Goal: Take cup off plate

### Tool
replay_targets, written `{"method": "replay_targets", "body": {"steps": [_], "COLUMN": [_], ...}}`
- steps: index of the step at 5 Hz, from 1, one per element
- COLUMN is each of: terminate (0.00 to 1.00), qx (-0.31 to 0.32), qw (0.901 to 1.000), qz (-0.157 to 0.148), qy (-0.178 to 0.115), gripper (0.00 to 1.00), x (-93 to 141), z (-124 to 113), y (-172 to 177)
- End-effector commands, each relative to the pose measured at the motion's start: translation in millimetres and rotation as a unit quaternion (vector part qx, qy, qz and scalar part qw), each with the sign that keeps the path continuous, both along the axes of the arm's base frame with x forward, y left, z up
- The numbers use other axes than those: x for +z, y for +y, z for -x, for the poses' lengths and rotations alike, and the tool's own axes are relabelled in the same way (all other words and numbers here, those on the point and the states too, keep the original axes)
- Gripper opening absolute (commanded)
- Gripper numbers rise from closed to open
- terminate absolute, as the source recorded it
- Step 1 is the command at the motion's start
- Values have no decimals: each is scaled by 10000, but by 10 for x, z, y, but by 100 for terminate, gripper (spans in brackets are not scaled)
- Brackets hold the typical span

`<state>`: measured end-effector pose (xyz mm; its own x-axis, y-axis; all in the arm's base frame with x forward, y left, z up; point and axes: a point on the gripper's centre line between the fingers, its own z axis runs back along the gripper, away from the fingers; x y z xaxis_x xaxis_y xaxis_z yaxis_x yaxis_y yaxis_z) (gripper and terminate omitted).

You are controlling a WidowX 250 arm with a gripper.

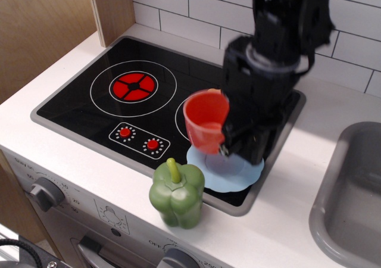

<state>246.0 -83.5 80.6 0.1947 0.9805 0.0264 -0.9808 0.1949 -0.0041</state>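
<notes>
I see my gripper [229, 144] grasping the cup [206, 123], holding it clear above the plate [226, 171] on the stove [143, 65].

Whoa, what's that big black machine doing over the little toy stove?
It's a robot arm, and its gripper is holding an orange-red cup by one side, tilted and lifted clear of the light blue plate. The plate lies at the front right corner of the stove, with a green pepper beside it. The cup hasn't been put down anywhere yet.

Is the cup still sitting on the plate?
No, the gripper holds the cup up in the air above the plate.
</notes>
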Motion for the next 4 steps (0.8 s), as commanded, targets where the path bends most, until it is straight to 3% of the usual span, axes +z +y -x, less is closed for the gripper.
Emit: {"method": "replay_targets", "body": {"steps": [1,3,4], "terminate": [0,0,0], "qx": [43,428,497], "qw": [9993,9985,9985], "qz": [51,86,137], "qy": [-358,-329,-194], "gripper": [0,0,0], "x": [220,116,37], "z": [-336,-551,-593], "y": [618,1182,1241]}}
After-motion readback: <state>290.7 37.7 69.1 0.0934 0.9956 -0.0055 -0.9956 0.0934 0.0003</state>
